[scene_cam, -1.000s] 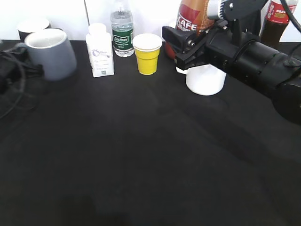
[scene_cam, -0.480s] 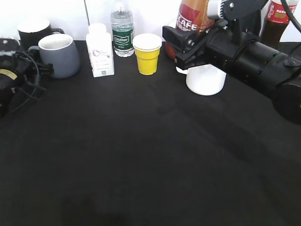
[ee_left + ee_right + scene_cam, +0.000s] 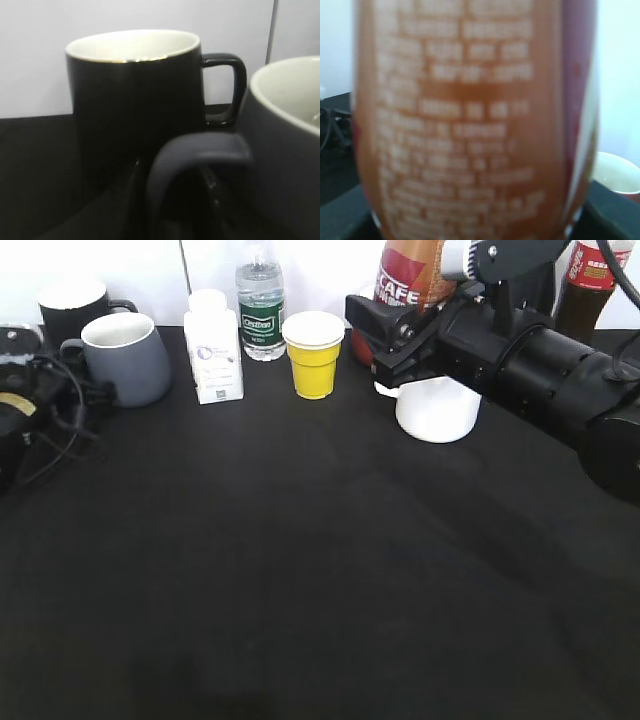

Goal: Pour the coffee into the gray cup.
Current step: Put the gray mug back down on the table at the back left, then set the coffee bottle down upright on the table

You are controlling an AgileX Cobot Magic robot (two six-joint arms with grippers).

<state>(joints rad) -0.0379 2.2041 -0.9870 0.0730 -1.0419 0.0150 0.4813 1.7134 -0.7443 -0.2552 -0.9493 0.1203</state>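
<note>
The gray cup (image 3: 128, 360) stands at the back left next to the black mug (image 3: 70, 304). My left gripper (image 3: 88, 392) is at its loop handle (image 3: 192, 155), with a dark finger on each side, and is part open. The cup's inside looks white and empty (image 3: 292, 92). The coffee bottle (image 3: 410, 270), with a brown and orange label, is at the back right. My right gripper (image 3: 395, 330) is shut on it. Its label (image 3: 465, 125) fills the right wrist view, so the fingers are hidden there.
A white bottle (image 3: 213, 348), a green-labelled water bottle (image 3: 259, 305) and a yellow paper cup (image 3: 313, 355) stand along the back. A white mug (image 3: 437, 408) is under the right arm. A cola bottle (image 3: 590, 280) is at the far right. A red cup (image 3: 620, 175) is behind the coffee.
The gray cup moved back and to the right, from nearer the camera to beside the black mug, and has stayed there. The right arm and the coffee bottle have not moved.
</note>
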